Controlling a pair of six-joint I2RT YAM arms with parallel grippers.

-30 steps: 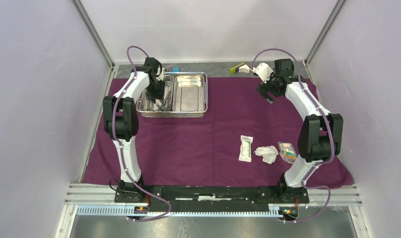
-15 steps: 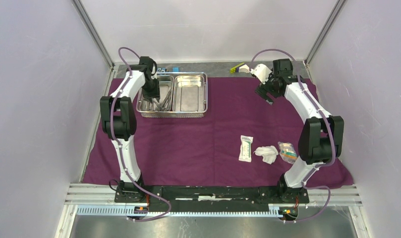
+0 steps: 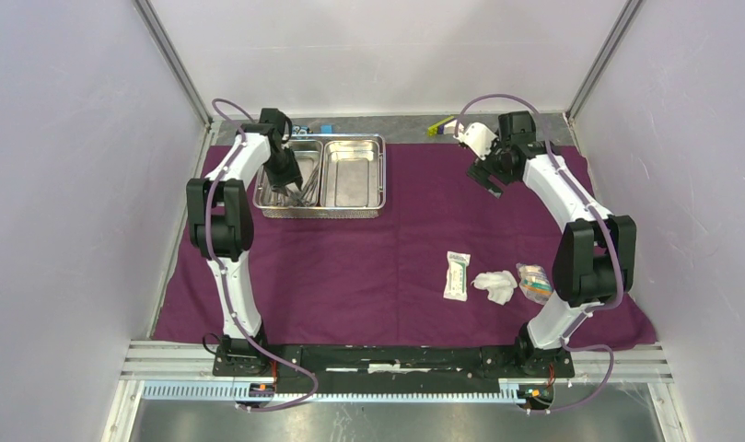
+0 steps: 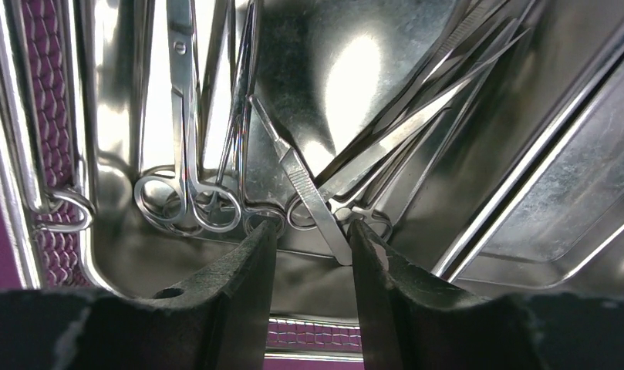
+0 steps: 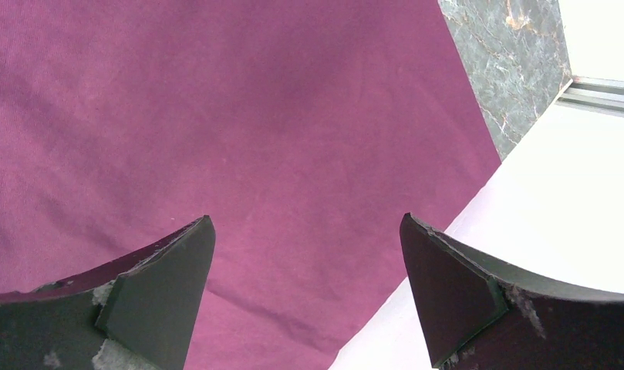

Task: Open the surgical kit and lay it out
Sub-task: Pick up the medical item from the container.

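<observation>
Straddling a slim scalpel handle in the steel tray (image 4: 308, 69), the left gripper (image 4: 312, 247) sits half-parted, probably needing to close and lift; the right gripper (image 5: 305, 254) hovers wide apart above purple cloth (image 5: 216, 116).

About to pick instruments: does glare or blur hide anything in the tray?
Left wrist view: bright glare patches on the tray floor, but the forceps are sharp; the left tool is dark and soft-edged. Top view: even light, no harsh shadows; instruments too small to separate.
</observation>
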